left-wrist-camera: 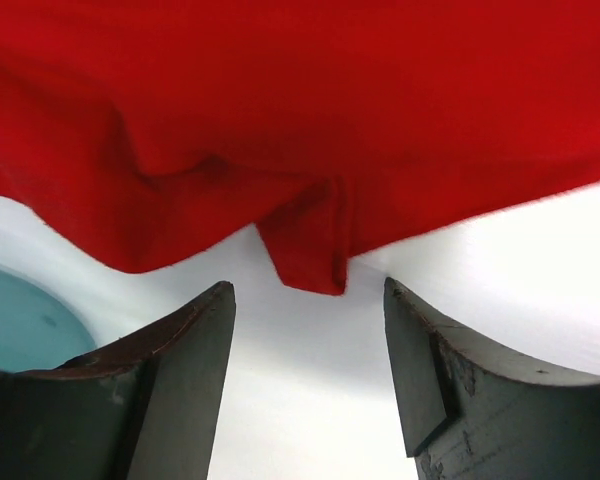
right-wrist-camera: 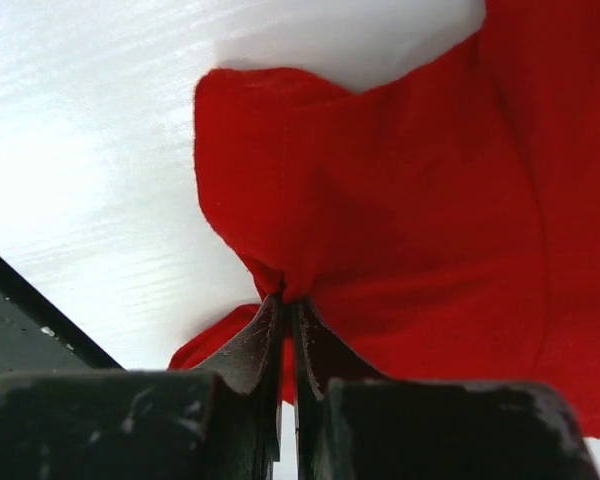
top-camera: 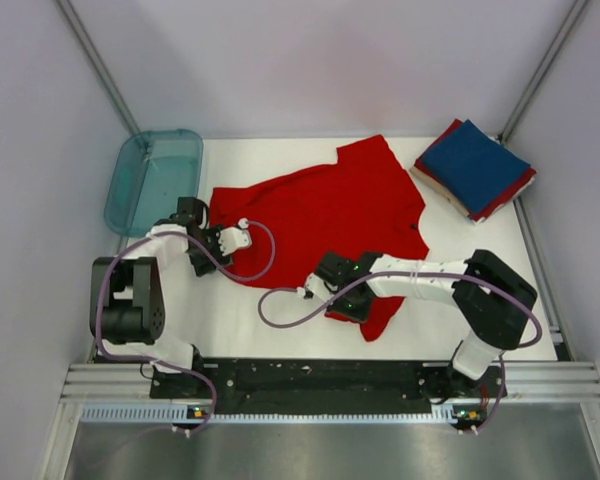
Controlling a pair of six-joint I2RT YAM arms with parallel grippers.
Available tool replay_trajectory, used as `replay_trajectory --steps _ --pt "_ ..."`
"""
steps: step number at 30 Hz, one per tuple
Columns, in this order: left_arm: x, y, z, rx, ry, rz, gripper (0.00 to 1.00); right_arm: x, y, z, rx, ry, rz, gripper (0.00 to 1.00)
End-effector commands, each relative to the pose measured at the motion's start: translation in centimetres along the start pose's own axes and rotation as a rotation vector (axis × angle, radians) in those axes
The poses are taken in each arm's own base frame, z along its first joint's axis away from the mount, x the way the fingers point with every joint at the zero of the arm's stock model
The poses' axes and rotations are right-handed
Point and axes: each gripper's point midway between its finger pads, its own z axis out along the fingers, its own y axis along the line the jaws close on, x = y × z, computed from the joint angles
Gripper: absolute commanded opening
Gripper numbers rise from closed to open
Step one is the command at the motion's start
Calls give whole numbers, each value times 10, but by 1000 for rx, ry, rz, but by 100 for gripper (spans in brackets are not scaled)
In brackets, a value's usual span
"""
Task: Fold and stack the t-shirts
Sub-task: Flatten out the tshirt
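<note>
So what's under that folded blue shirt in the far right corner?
Folded red cloth shows around the edges of the navy t-shirt, so it lies on a red pile. The navy one covers the rest; how many shirts are below cannot be counted.

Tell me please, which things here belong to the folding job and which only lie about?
Job: spread red t-shirt; folded stack, navy on top, red beneath; right tool, shut on that red t-shirt; left tool, open.
Lying about: teal tray.

The left gripper [left-wrist-camera: 310,300] has its jaws spread wide. The right gripper [right-wrist-camera: 288,305] is clamped tight, red t-shirt [right-wrist-camera: 410,200] pinched between its jaws.
</note>
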Motion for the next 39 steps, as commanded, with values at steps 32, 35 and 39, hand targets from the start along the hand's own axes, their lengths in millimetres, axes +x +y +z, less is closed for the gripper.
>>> replay_trajectory --steps 32,35,39 --pt "-44 -50 -351 -499 -186 -365 0 84 -54 -378 571 -643 340 0" --pt "-45 -41 -364 -549 -190 -358 0 85 -61 -390 623 -666 381 0" --pt "-60 -1 -356 -581 -246 -331 0 62 -107 -413 821 -669 401 0"
